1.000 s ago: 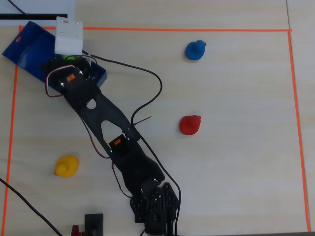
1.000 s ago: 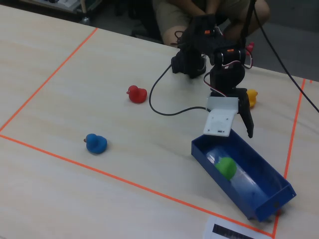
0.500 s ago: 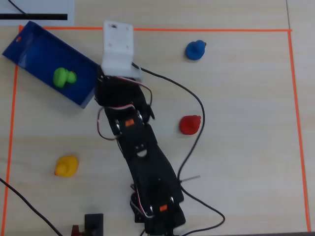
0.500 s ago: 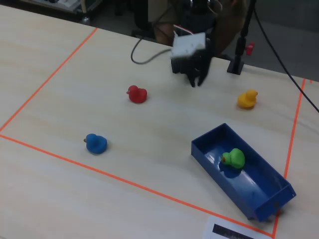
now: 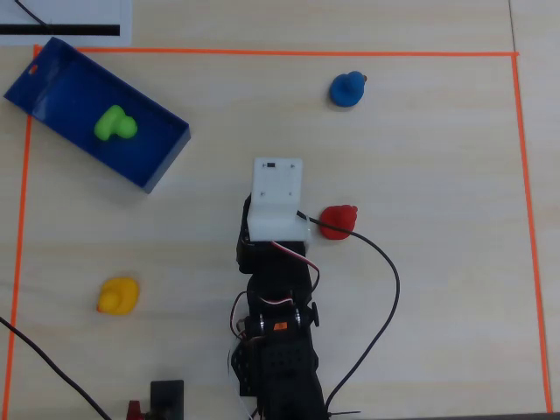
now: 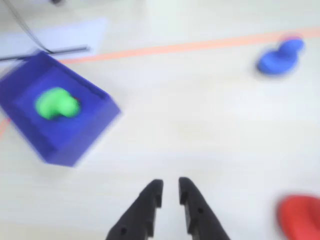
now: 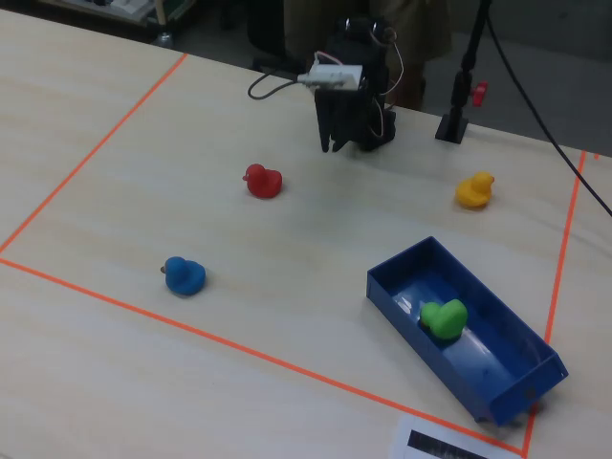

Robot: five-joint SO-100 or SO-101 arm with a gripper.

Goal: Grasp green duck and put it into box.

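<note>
1. The gripper [image 6: 170, 192] enters the wrist view from the bottom edge; its two dark fingers stand nearly together, with only a narrow slit between the tips, and they hold nothing.
2. The green duck [image 6: 56, 104] lies inside the box [image 6: 75, 142], well apart from the jaws, far ahead of them and to their left in the wrist view.
3. In the overhead view the green duck [image 5: 114, 123] sits near the middle of the box [image 5: 162, 157], which lies slantwise at the upper left corner of the orange tape line [image 5: 289, 52]; the arm [image 5: 276, 289] is folded back near the bottom centre, far from the box.
4. In the fixed view the green duck [image 7: 443, 316] rests on the box floor, tipped on its side, while the gripper [image 7: 331, 145] points down over the table [image 7: 115, 191] near the arm's base.
5. The red duck [image 6: 300, 215] lies just to the right of the jaws in the wrist view; the blue duck [image 6: 281, 56] lies far ahead and to the right.
6. The yellow duck [image 5: 118, 296] stands on the table well to the left of the arm in the overhead view.
</note>
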